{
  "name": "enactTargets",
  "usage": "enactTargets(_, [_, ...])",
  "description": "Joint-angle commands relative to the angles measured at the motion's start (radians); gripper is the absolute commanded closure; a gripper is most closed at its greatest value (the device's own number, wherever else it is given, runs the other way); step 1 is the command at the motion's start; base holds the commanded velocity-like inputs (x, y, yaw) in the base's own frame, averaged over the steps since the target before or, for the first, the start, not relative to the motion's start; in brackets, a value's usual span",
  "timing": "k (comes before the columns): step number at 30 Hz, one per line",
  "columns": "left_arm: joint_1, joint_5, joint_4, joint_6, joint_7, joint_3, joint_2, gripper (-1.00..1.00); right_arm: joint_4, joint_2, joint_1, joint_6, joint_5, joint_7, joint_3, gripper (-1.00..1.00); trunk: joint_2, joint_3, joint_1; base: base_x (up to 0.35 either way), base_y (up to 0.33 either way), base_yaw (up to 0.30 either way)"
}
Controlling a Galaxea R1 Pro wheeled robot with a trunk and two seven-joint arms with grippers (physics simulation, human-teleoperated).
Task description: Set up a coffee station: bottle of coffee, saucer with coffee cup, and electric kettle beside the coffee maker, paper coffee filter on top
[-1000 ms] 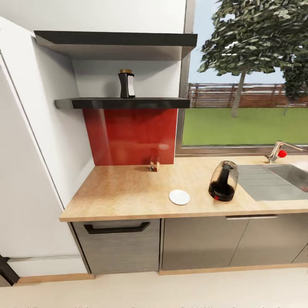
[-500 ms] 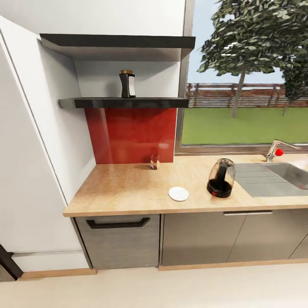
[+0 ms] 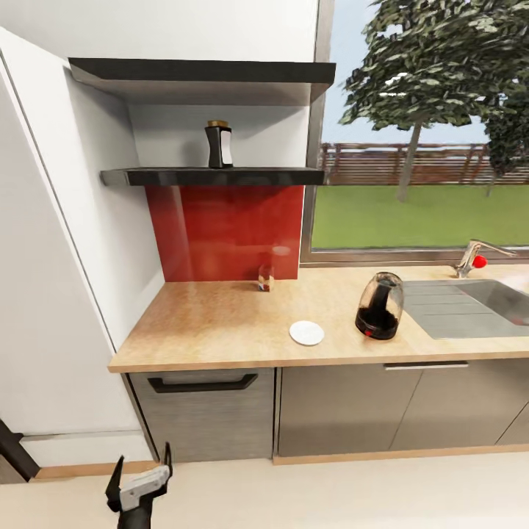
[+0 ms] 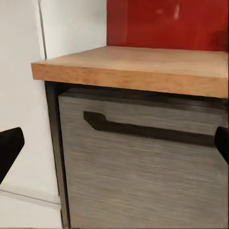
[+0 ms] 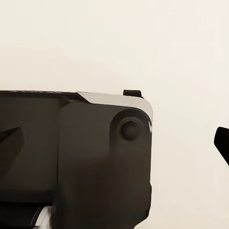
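Head view: the bottle of coffee stands upright on the lower kitchen shelf, above the red backsplash. On the surface below, the saucer lies flat near the front edge, with the electric kettle just beside it toward the sink. The left tool hangs low in front of the cabinets, its fingers spread and empty. To fetch the bottle well, I judge the arm should rise clear of the front edge, then go in level between the two shelves (the upper one leaves little headroom).

Left wrist view: the drawer handle and the overhanging wooden lip lie ahead, with two dark fingertips well apart at the sides.

Right wrist view: dark robot bodywork over pale floor; fingertips at either side suggest the right tool is spread apart, holding nothing.
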Motion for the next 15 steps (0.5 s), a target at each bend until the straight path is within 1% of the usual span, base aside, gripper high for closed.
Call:
enactTargets(1, [-0.024, -0.005, -0.012, -0.002, 0.003, 0.004, -0.014, -1.0, 0.0, 0.0, -0.001, -0.003, -0.007, -0.004, 0.008, -1.0, -0.002, -0.002, 0.001, 0.0, 0.0, 0.0])
enactTargets(4, [-0.073, -0.006, -0.036, 0.001, 0.003, 0.003, -0.039, -1.0, 0.0, 0.0, -0.001, -0.003, -0.007, -0.004, 0.008, -1.0, -0.002, -0.002, 0.001, 0.0, 0.0, 0.0])
enactTargets(6, [-0.129, -0.008, -0.052, 0.011, 0.002, 0.002, -0.062, -1.0, 0.0, 0.0, -0.001, -0.003, -0.007, -0.004, 0.008, -1.0, -0.002, -0.002, 0.001, 0.0, 0.0, 0.0])
enactTargets(7, [-0.143, -0.008, -0.056, 0.017, 0.002, 0.002, -0.069, -1.0, 0.0, 0.0, -0.001, -0.003, -0.007, -0.004, 0.008, -1.0, -0.002, -0.002, 0.001, 0.0, 0.0, 0.0])
enactTargets(8, [-0.171, -0.01, -0.065, 0.033, 0.002, -0.003, -0.081, -1.0, 0.0, 0.0, -0.001, -0.003, -0.006, -0.004, 0.009, -1.0, -0.002, -0.002, 0.001, 0.0, 0.0, 0.0])
enactTargets(9, [-0.196, -0.011, -0.079, 0.054, 0.004, -0.016, -0.092, -1.0, 0.0, 0.001, -0.001, -0.003, -0.006, -0.004, 0.009, -1.0, -0.002, -0.002, 0.001, 0.0, 0.0, 0.0])
enactTargets(10, [-0.222, -0.01, -0.116, 0.095, 0.007, -0.053, -0.101, -1.0, 0.0, 0.001, -0.001, -0.003, -0.006, -0.004, 0.009, -1.0, -0.002, -0.002, 0.001, 0.0, 0.0, 0.0])
enactTargets(11, [-0.229, -0.009, -0.132, 0.111, 0.009, -0.07, -0.102, -1.0, 0.0, 0.001, -0.001, -0.003, -0.006, -0.004, 0.009, -1.0, -0.002, -0.002, 0.001, 0.0, 0.0, 0.0])
enactTargets(12, [-0.26, -0.003, -0.292, 0.304, 0.051, -0.234, -0.103, -1.0, 0.0, 0.002, -0.001, -0.003, -0.006, -0.004, 0.009, -1.0, -0.002, -0.002, 0.001, 0.0, 0.0, 0.0])
enactTargets(13, [-0.274, -0.002, -0.327, 0.361, 0.068, -0.263, -0.103, -1.0, 0.0, 0.002, -0.001, -0.003, -0.006, -0.004, 0.009, -1.0, -0.002, -0.002, 0.001, 0.0, 0.0, 0.0])
enactTargets(14, [-0.282, -0.001, -0.343, 0.39, 0.077, -0.277, -0.103, -1.0, 0.0, 0.002, -0.001, -0.003, -0.006, -0.004, 0.009, -1.0, -0.002, -0.002, 0.001, 0.0, 0.0, 0.0])
enactTargets(15, [-0.314, 0.005, -0.39, 0.478, 0.097, -0.307, -0.103, -1.0, 0.0, 0.002, -0.001, -0.003, -0.006, -0.004, 0.01, -1.0, -0.002, -0.002, 0.001, 0.0, 0.0, 0.0])
